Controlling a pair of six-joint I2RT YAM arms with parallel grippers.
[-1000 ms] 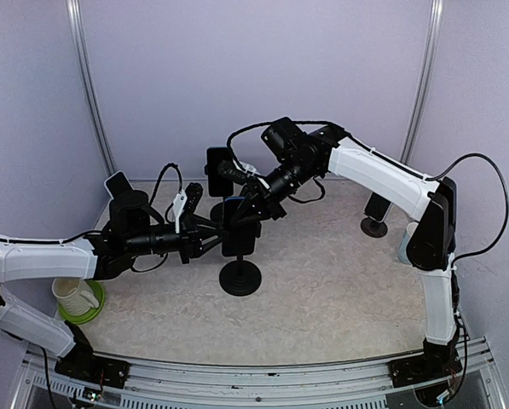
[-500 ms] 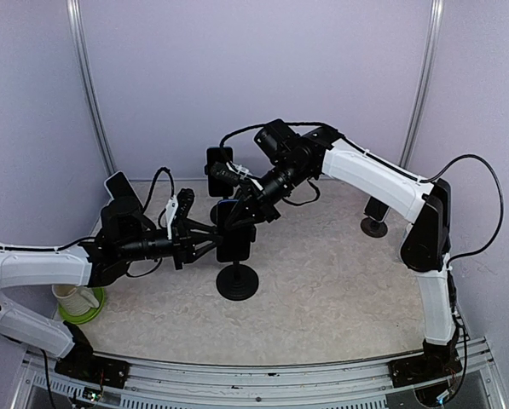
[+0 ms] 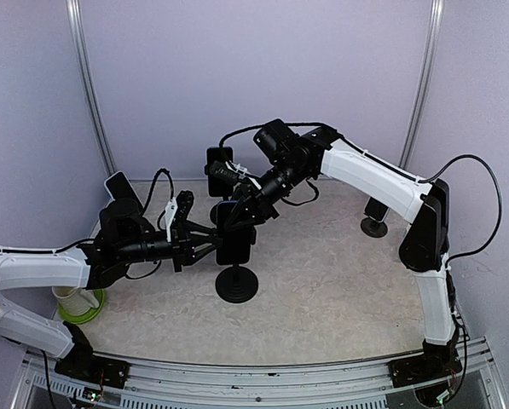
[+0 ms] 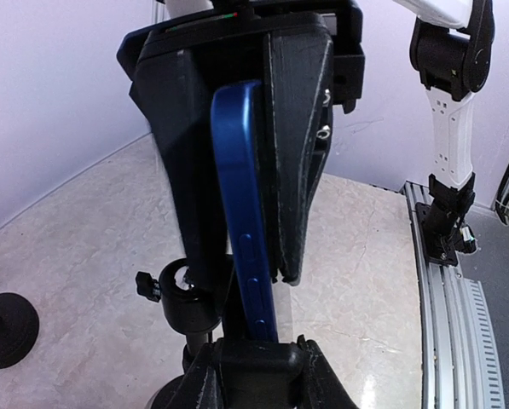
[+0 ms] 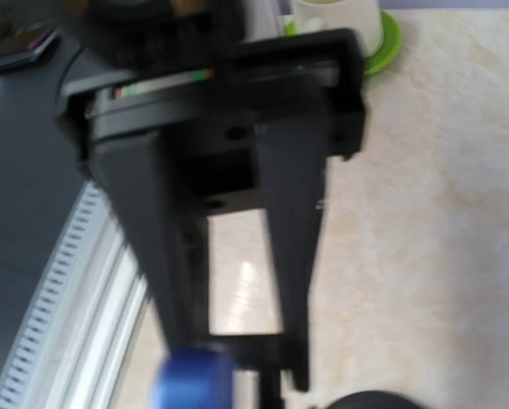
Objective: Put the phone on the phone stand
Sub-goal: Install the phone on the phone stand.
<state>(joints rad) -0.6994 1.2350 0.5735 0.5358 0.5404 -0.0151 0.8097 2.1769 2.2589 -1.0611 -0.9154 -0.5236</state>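
Observation:
The blue phone [image 4: 241, 213] shows edge-on in the left wrist view, between the two long black fingers [image 4: 301, 153] of my right gripper [image 3: 237, 215], which lie close against both its faces. Its near end runs into a black clamp block of the phone stand [image 3: 236, 285]. My left gripper [image 4: 258, 375] is shut on that block. The stand's ball joint [image 4: 184, 298] and pole sit just left of the phone. The right wrist view is blurred. There, the phone's blue end [image 5: 194, 379] and the left gripper's fingers [image 5: 292, 256] can be made out.
A white mug on a green coaster [image 3: 75, 298] stands at the left edge. Two more stands holding phones [image 3: 218, 166] [image 3: 118, 183] are at the back. A small black stand [image 3: 375, 217] sits at the right. The metal rail [image 4: 446, 281] runs along the near edge.
Both grippers, the phone and the stand have drifted slightly left and toward the near edge. The left arm has drawn back a little.

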